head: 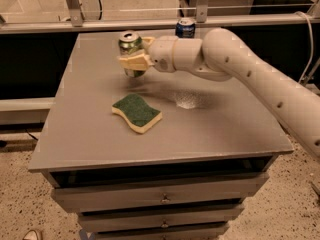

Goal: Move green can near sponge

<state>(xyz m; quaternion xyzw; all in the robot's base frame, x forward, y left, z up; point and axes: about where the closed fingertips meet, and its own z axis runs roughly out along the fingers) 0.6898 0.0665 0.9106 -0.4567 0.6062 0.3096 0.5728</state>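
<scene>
The green can (130,48) has a silver top and is held upright in my gripper (135,55), whose pale fingers (134,62) are shut around its body. It hangs just above the grey table (90,129), a short way behind the sponge. The sponge (137,112) lies flat near the table's middle, dark green top up, pale yellow foam showing at its front edge. My white arm reaches in from the right.
A dark blue can (185,28) stands at the table's back edge. A pale shiny patch (187,100) lies on the table right of the sponge. Drawers (160,199) sit under the tabletop. A metal rail (160,20) runs behind the table.
</scene>
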